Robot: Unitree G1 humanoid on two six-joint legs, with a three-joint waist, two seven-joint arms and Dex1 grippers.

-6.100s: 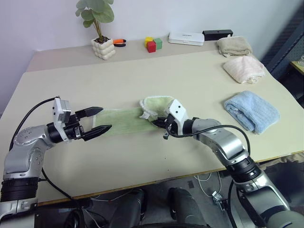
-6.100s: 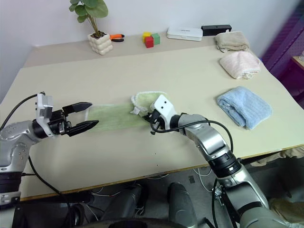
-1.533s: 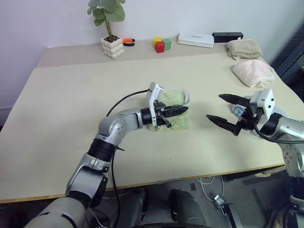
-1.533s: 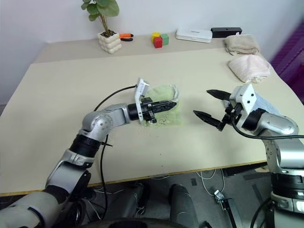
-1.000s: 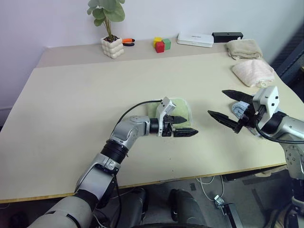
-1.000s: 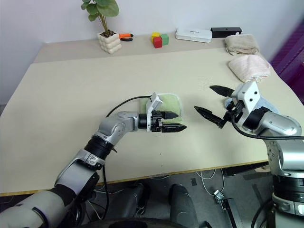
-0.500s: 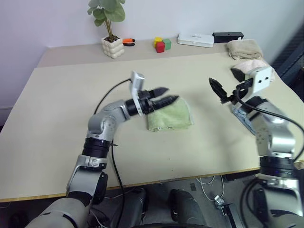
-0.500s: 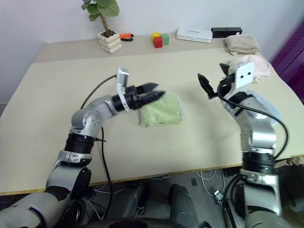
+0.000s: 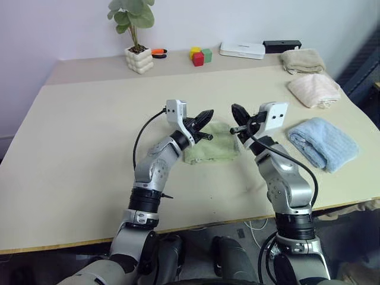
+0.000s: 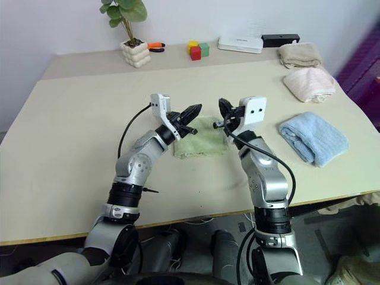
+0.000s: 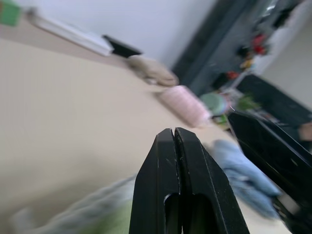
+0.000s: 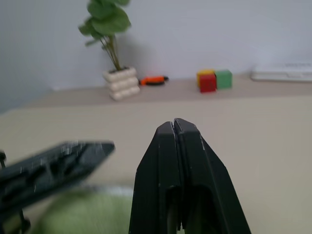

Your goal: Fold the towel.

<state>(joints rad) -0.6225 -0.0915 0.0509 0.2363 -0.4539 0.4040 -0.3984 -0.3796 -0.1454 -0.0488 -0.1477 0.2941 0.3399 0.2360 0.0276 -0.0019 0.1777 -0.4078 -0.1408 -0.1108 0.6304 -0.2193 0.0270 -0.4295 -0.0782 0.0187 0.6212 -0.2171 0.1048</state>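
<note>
Now the small light green terry cloth towel lies near the middle of the beige surface as a compact, roughly square bundle, so by the look of it the folding is largely done. Both arms are raised above it: the left gripper hangs over the towel's left far corner and the right gripper over its right far corner, the two tips pointing toward each other with a gap between. Each pair of jaws is clenched flat, finger against finger, and grasps nothing, as both wrist views make plain.

Judged from its nap and slack outline, the towel should be light, soft and limp. It would sag wherever it is lifted, and its layers could slide or spring open if dragged. Terry grips well, so slipping from the jaws is a small risk; catching only the top layer is the greater one. The best hold would be at two corners along the pale stitched edge, pinching through all layers. Exactly where that edge runs in the bundle is hard to make out from the head views.

Well to the right lies a folded light blue towel, with a pinkish one and a beige one farther back.
</note>
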